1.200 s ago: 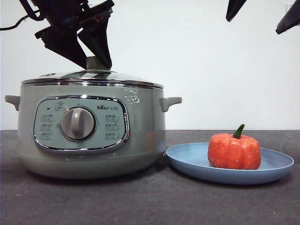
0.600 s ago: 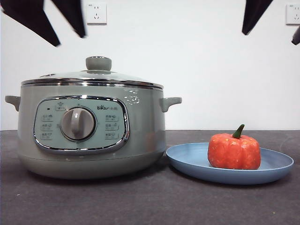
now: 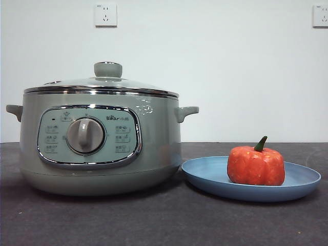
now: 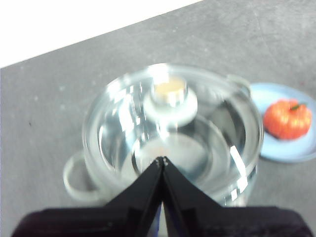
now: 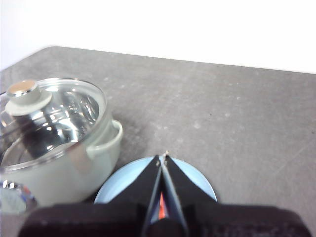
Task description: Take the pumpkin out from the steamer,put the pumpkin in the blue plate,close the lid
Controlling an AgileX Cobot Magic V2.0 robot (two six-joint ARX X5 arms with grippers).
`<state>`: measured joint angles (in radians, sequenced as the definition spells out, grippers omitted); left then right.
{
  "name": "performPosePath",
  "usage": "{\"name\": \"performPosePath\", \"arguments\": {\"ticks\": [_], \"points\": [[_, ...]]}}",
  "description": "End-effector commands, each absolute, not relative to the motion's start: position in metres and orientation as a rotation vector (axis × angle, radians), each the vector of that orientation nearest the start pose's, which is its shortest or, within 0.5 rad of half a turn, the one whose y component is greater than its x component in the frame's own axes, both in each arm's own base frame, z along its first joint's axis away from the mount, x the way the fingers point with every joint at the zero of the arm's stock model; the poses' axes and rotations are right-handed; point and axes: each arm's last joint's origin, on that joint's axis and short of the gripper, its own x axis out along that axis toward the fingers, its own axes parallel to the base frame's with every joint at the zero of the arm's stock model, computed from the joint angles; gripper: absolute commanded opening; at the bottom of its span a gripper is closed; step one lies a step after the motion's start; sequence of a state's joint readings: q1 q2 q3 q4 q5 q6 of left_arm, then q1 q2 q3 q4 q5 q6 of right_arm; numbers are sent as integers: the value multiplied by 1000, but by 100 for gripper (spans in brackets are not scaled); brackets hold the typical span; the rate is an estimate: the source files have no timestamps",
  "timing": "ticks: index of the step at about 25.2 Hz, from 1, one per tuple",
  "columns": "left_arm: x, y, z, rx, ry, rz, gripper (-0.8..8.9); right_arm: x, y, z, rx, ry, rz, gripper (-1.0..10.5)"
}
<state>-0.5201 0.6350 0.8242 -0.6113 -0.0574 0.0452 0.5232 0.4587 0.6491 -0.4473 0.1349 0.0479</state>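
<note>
You have a dark grey table (image 3: pixel 169 220) with a faintly mottled top filling the lower part of the front view. Behind it stands a plain white wall (image 3: pixel 230 77). On that wall, one white power socket (image 3: pixel 105 15) sits at about 11 o'clock, and a second socket (image 3: pixel 320 15) at 2 o'clock, cut by the frame's edge.

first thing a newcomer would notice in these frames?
Probably the big sage-green steamer filling one side of the front view, its glass lid seated on top. Next, the orange-red pumpkin sitting on the blue plate right beside the pot. In the wrist views, the left gripper hangs shut above the lid and the right gripper shut above the plate.
</note>
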Motion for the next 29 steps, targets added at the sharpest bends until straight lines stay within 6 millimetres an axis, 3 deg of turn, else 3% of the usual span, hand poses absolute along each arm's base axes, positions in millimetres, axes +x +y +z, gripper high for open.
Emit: {"name": "performPosePath", "arguments": {"ticks": [1,18,21,25,29], "points": [[93,-52,307,156,344,-476,-8,86,45,302,2,205,376,-17],[86,-49,296,179,459,-478,-3,83,43,304,42,192,377,-17],[73,-37,299,223,391,-428,-3,83,43,304,42,193,377,-17],[50,-17,303,111,211,-339,-3,83,43,304,42,193,377,-16],[45,-7,287,68,31,-161,-3,83,43,304,42,193,377,-17]]}}
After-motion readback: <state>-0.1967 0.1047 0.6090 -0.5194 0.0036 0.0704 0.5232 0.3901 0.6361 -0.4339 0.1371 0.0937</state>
